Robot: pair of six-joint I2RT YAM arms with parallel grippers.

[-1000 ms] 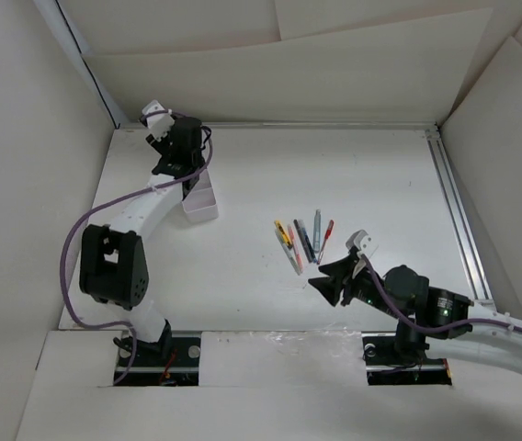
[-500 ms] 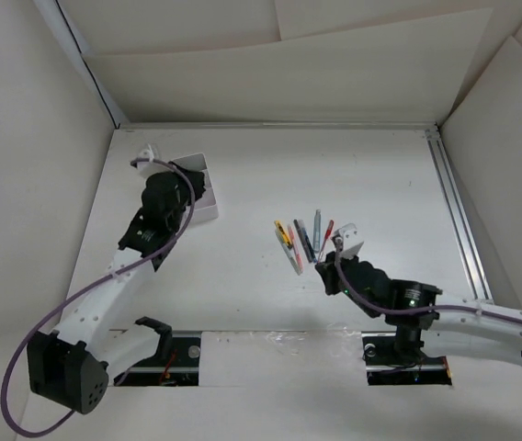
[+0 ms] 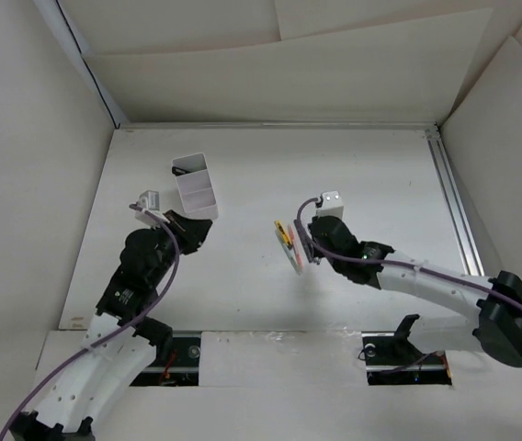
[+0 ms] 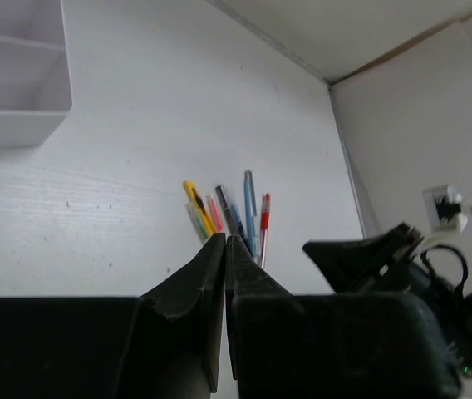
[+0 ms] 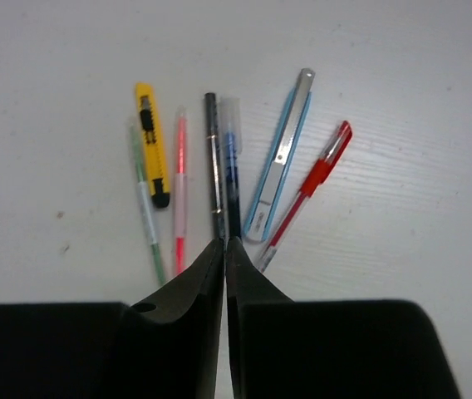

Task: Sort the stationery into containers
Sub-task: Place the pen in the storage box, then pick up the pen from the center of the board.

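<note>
White bench [image 3: 380,184]. Sorting looked already begun: the pens [image 3: 289,246] lay fanned out mid-bench, well apart from the box [image 4: 20,129], and a black item showed in the far compartment of the box.

Right tool [image 5: 225,243] was clenched with nothing between its jaws, hanging right over the near ends of the black pen [image 5: 212,158] and blue pen [image 5: 232,162]. Left tool [image 4: 225,241] was also clenched and empty, near the box and facing the fan.

Fan in the right wrist view, left to right: green pen [image 5: 146,212], yellow cutter [image 5: 151,141], pink pen [image 5: 180,187], black, blue, a flat grey-blue one [image 5: 282,158], red pen [image 5: 307,195].

Step in hand, my read: the right arm's approach for a further pick. The next move would call for opening the jaws, then coming down across a single barrel. Black and blue lay side by side, touching or nearly, so a clean single grab there looked tricky. The red pen at the outer edge looked easier. After that, a long carry across to the box.

Writing: none readable. The cutter had black marks and the grey-blue one a pale strip, both too small to read. No brand seen.
</note>
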